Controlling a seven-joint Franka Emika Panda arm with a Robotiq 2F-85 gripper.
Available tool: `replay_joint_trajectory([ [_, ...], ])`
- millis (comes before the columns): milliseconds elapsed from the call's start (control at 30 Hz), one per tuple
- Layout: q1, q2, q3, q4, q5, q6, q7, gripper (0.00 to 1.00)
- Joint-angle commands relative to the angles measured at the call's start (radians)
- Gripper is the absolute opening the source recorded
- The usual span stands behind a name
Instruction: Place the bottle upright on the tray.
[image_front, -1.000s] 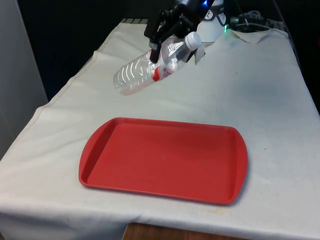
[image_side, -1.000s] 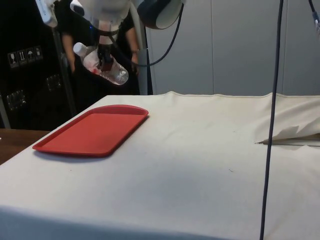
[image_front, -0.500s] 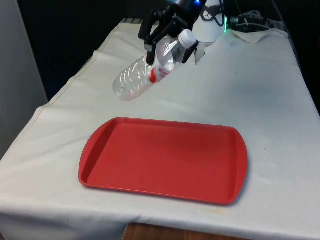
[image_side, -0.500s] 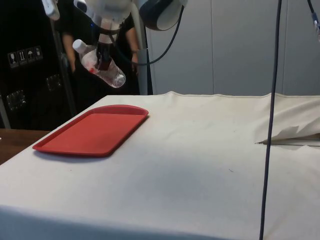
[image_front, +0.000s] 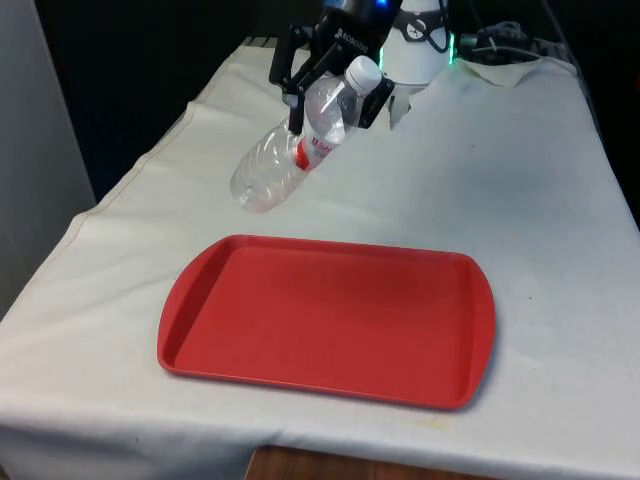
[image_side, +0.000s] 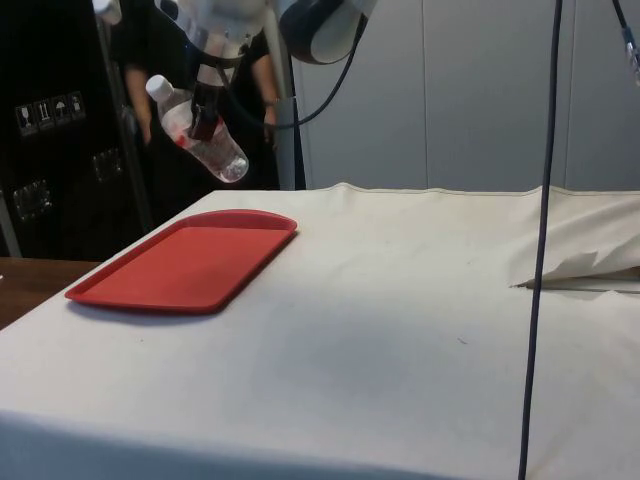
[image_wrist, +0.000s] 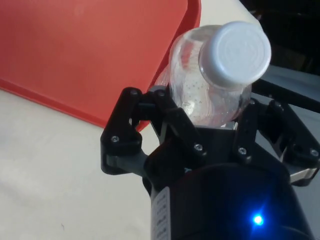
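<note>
Gripper (image_front: 330, 85) clamped on the clear bottle (image_front: 295, 150), fingers pinching its upper body just below the white cap (image_front: 363, 72). Bottle held in the air, tilted, cap end up toward the arm, base pointing down toward the front view's left. It hangs beyond the far edge of the red tray (image_front: 330, 320), not touching it; tray flat on the table (image_front: 520, 200). Side view: bottle (image_side: 200, 135) well above tray (image_side: 185, 265). Wrist view: cap (image_wrist: 235, 50) blocks most of the bottle body; red label text unreadable. Person (image_side: 262, 85) behind, mostly hidden.
</note>
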Motion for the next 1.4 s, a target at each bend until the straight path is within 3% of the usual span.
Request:
replay_joint_trajectory([
  [0, -0.008, 0.000, 0.005, -0.008, 0.018, 0.021, -0.003, 0.16],
  [33, 0.000, 0.001, -0.001, 0.000, 0.007, 0.004, 0.000, 0.16],
  [67, -0.008, 0.001, 0.004, -0.008, 0.025, 0.024, -0.003, 0.16],
  [267, -0.011, 0.004, 0.003, -0.014, 0.074, 0.047, -0.004, 0.16],
  [300, -0.003, 0.003, -0.004, -0.007, 0.063, 0.028, 0.000, 0.16],
  [333, -0.012, 0.005, 0.002, -0.015, 0.081, 0.051, -0.004, 0.16],
  [533, -0.015, 0.012, -0.001, -0.023, 0.128, 0.078, -0.006, 0.16],
  [567, -0.005, 0.010, -0.011, -0.017, 0.117, 0.060, 0.000, 0.16],
  [600, -0.015, 0.013, -0.002, -0.025, 0.136, 0.082, -0.008, 0.16],
  [800, -0.017, 0.018, -0.007, -0.033, 0.182, 0.106, -0.011, 0.16],
  [833, -0.005, 0.017, -0.021, -0.024, 0.175, 0.093, 0.000, 0.16],
  [867, -0.018, 0.019, -0.007, -0.034, 0.195, 0.111, -0.011, 0.16],
  [1067, -0.018, 0.023, -0.007, -0.036, 0.240, 0.129, -0.010, 0.16],
  [1100, -0.005, 0.022, -0.022, -0.026, 0.221, 0.110, 0.000, 0.16],
  [1133, -0.017, 0.024, -0.007, -0.036, 0.245, 0.133, -0.010, 0.16],
  [1367, -0.018, 0.033, -0.006, -0.036, 0.296, 0.156, -0.010, 0.16],
])
